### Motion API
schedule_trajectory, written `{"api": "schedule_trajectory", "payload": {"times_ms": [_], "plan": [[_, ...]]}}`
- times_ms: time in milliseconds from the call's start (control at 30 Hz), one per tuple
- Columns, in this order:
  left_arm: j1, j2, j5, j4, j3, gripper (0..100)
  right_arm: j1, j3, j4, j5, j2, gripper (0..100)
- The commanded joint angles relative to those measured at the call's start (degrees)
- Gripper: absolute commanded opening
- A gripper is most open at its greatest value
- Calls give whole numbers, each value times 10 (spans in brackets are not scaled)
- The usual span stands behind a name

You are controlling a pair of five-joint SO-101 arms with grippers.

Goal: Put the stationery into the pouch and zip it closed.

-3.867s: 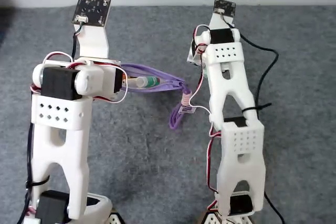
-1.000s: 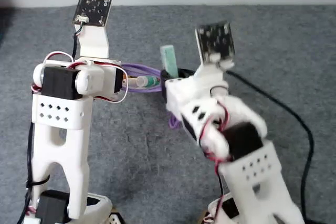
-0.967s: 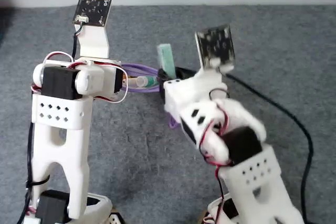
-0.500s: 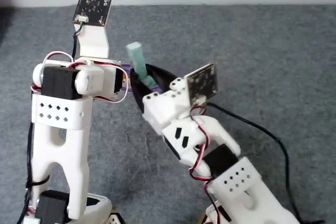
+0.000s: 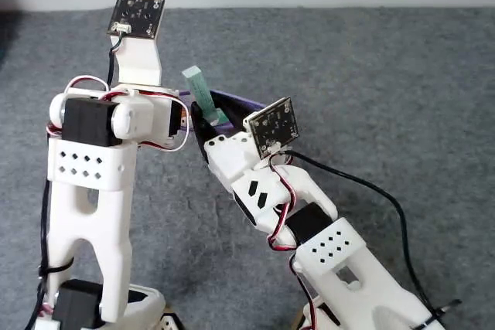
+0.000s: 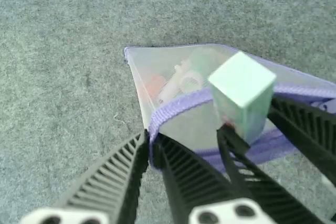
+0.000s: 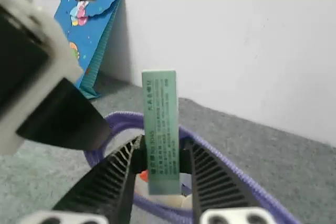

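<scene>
The pouch (image 6: 173,98) is clear with purple trim and is held up by its rim over the grey carpet; small stationery items (image 6: 181,80) show through its side. My left gripper (image 6: 152,144) is shut on the purple rim at the pouch's mouth. My right gripper (image 7: 160,149) is shut on a pale green eraser box (image 7: 160,124), held upright over the open mouth, whose purple rim (image 7: 118,121) curves around it. In the high view the green eraser box (image 5: 199,90) sticks up between the two arms, above the right gripper (image 5: 209,120) and the pouch (image 5: 246,103).
The left arm (image 5: 100,137) stands close beside the right arm (image 5: 263,183), with little room between them. A black cable (image 5: 387,206) trails right of the right arm. A blue gift bag (image 7: 93,40) leans on the white wall behind. Grey carpet (image 5: 418,75) covers the table.
The right arm swung left from the table's right side, carrying the green eraser box to the pouch's mouth. The left arm kept still, holding the rim.
</scene>
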Motion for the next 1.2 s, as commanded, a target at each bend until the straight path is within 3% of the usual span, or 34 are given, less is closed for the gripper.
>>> {"api": "schedule_trajectory", "payload": {"times_ms": [0, 367, 633, 800, 1167], "plan": [[-2, -2, 3, -9, -16, 11, 10, -4, 36, 9, -23, 169], [-2, -2, 3, -8, -16, 11, 14, -7, 147, 11, -152, 122], [-2, -2, 3, -8, -16, 11, 82, -8, 356, 10, -299, 123], [2, -2, 3, -10, -16, 11, 102, -2, 440, 7, -311, 123], [-2, -2, 3, -8, -16, 11, 103, 98, 381, -4, -311, 124]]}}
